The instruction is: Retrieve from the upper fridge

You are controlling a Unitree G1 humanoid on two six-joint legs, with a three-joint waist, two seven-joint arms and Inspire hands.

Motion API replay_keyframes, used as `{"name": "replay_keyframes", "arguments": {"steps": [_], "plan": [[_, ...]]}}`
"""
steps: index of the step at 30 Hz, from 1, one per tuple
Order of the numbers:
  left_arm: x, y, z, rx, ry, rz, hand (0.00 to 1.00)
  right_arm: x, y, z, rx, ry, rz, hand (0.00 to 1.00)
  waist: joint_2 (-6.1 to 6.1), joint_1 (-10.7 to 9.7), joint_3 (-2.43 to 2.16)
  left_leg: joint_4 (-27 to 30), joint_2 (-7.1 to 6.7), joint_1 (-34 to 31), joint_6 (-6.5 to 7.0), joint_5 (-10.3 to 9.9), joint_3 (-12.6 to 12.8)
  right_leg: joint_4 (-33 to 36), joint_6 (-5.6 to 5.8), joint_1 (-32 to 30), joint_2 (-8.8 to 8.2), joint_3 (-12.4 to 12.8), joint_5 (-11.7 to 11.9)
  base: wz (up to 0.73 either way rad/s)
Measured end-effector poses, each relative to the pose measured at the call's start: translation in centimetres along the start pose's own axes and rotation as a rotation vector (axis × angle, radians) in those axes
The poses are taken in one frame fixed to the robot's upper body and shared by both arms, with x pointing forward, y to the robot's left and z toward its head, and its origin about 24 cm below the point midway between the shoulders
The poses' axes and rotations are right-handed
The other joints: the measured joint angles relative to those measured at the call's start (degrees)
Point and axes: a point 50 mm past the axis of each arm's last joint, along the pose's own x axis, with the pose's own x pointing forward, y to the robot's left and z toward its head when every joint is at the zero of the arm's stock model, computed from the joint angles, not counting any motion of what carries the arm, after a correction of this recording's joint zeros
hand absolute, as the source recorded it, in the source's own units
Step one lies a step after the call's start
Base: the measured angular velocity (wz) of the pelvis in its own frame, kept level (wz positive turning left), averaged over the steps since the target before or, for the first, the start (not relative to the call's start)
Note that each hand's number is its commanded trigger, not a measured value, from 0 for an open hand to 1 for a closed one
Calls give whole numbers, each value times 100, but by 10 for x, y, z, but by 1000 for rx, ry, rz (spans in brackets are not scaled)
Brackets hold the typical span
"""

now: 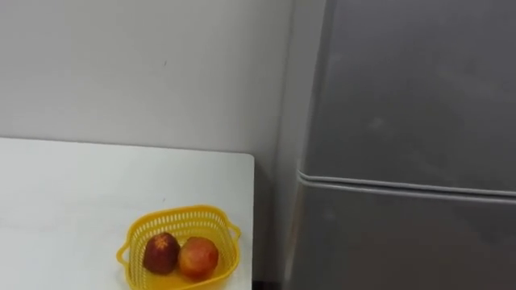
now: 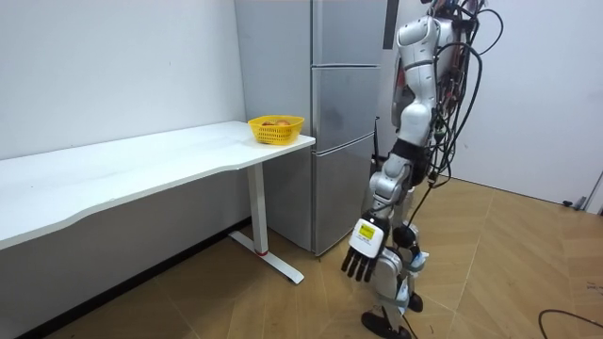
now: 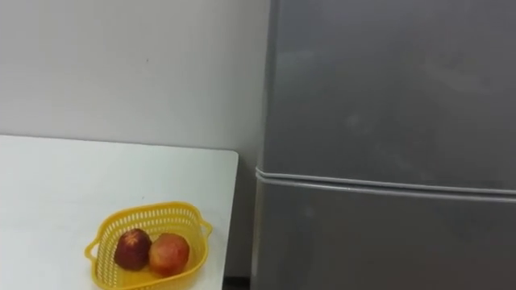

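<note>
Looking at the fridge (image 1: 403, 97) now: it stands upright, long axis vertical, its grey front turned straight toward the robot's head camera. I count two door panels in the eye views, the upper door (image 1: 411, 80) and the lower door (image 1: 403, 242). One pale seam (image 1: 403, 185) runs between them, level and dipping slightly to the right. Both doors sit flush and shut, so whatever is in the upper compartment is hidden from me. The fridge's top and right side run off the frame, and I can't make out a handle.

Just left of the fridge is one white table (image 1: 81, 185), its end near the fridge's side, with a plain wall (image 1: 145, 64) behind. On the table's corner nearest the fridge sits one yellow mesh basket (image 1: 179, 214), its lower edge cut off by the bottom of the frame. It holds two round fruits side by side and touching: a dark red one (image 1: 160, 253) on the left and an orange-red one (image 1: 197, 257) on the right. I can't tell what kind they are.

In the room view the robot stands in front of the fridge, facing it, with the table on its left. Its left hand (image 2: 366, 252) hangs low beside the leg, fingers straight and pointing down, holding nothing.
</note>
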Motion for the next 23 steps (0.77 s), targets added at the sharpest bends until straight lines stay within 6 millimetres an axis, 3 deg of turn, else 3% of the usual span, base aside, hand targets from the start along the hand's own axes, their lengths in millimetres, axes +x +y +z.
{"name": "replay_keyframes", "arguments": {"steps": [1, 4, 7, 12, 16, 23], "plan": [[0, -2, 2, -2, -3, -4, 0, 0, -13, -27, -35, 109, -42, 0, 84, -44, -2, -2, -5, 3, 1, 0, 4, 3, 8, -2, -2, 24, -9, -5], [0, 0, 3, -3, -6, -3, 0, -11, -37, -81, -133, 315, -88, 0, 130, -68, 3, -5, -16, 90, -3, -2, 89, 104, -8, 3, 0, 132, -104, -13], [1, -2, 5, -1, 1, -24, 0, -19, -49, -104, -203, 414, -80, 0, 101, -81, 10, -6, -4, 127, -6, -4, 105, 104, -9, 8, -28, 157, -119, -4], [1, -5, 4, 15, 22, -57, 0, -29, -54, -126, -445, 488, 52, 0, 14, -12, 33, -33, -10, 171, -2, -9, 133, 88, 1, -8, 2, 202, -138, -2], [2, -5, 8, 29, 34, -60, 0, -36, -53, -137, -671, 514, 189, 0, 82, 35, 7, -19, -14, 188, 1, -9, 133, 90, 14, 13, 0, 202, -123, -1], [3, -6, 17, 36, 25, -58, 0, -41, -41, -143, -901, 530, 353, 0, 258, 115, 52, -86, -18, 280, 1, -13, 163, 89, 5, 57, 4, 213, -136, -2]]}}
